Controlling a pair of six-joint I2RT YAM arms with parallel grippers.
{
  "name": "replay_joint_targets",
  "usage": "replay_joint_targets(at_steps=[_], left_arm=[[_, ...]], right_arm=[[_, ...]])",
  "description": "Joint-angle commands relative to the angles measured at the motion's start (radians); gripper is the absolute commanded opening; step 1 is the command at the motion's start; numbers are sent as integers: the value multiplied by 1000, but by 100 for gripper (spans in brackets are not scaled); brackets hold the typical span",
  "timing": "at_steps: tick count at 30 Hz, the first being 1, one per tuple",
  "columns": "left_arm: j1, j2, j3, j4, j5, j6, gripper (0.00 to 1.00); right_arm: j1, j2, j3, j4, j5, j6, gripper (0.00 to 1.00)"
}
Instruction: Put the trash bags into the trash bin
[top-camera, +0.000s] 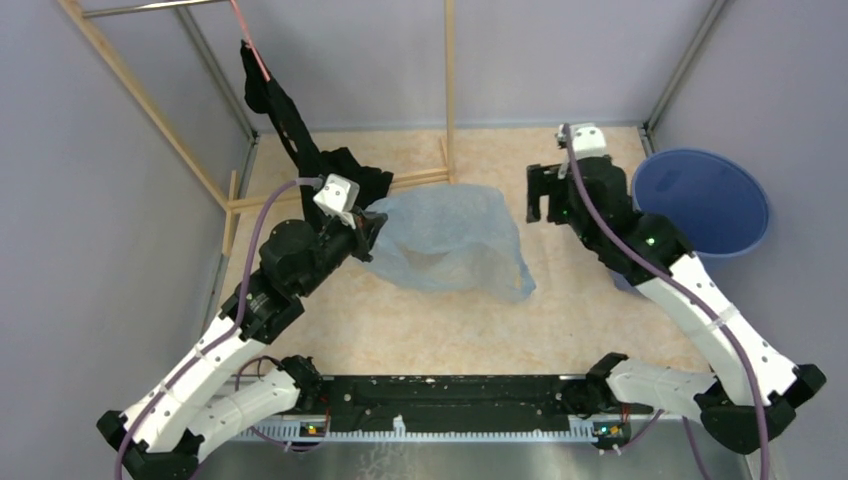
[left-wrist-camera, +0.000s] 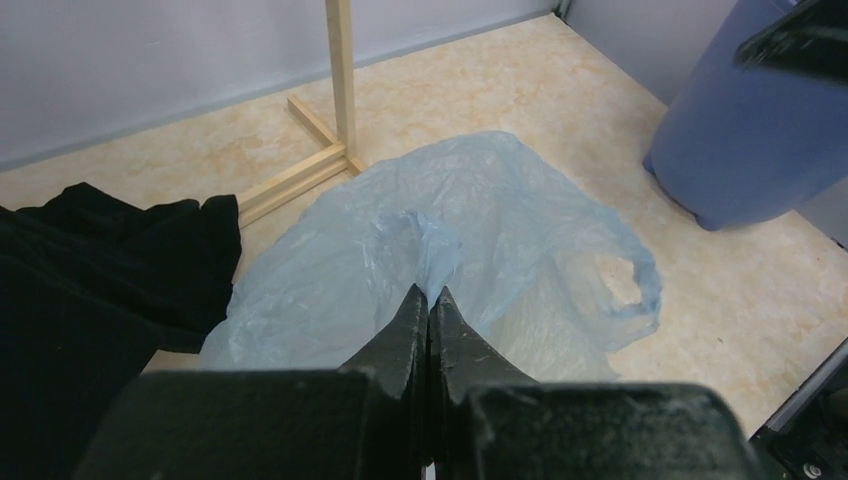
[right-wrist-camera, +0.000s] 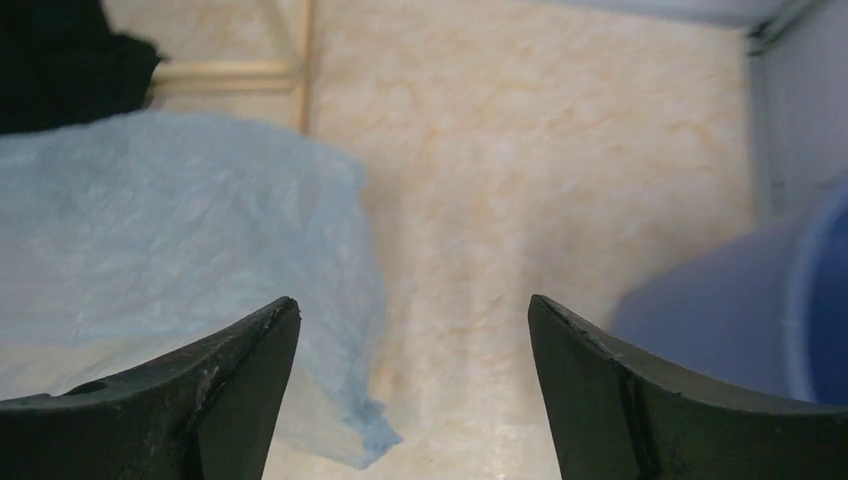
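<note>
We see the pale-blue trash bag (top-camera: 450, 240) spread at the middle of the counter (top-camera: 400, 335), its left edge pinched in the clenched left gripper (left-wrist-camera: 430, 300), while the right gripper (top-camera: 541, 196) hovers with jaws spread wide, between it and the blue trash bin (top-camera: 700, 200) at the counter's far-right corner.

Light is even, soft and fairly bright in all 3 views, seemingly from overhead. Shadows on the beige marbled worktop (top-camera: 400, 330) are faint. The thin, translucent pale-blue plastic film bag (top-camera: 450, 240) shows the worktop through it, without glare. In the right wrist view, the large round blue plastic bucket (right-wrist-camera: 700, 310) at the worktop's right edge is blurred, unlike the right gripper (right-wrist-camera: 412, 300)'s near black fingers.
</note>
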Motion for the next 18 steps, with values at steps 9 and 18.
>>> replay_joint_targets(at_steps=[9,18], left_arm=[[-2,-52,10,12,-18,26,0],[-2,-80,27,-32,-26,24,0]], right_arm=[[-318,80,141,-176,289,-13,69],[-395,135,52,-165,244,7,57]])
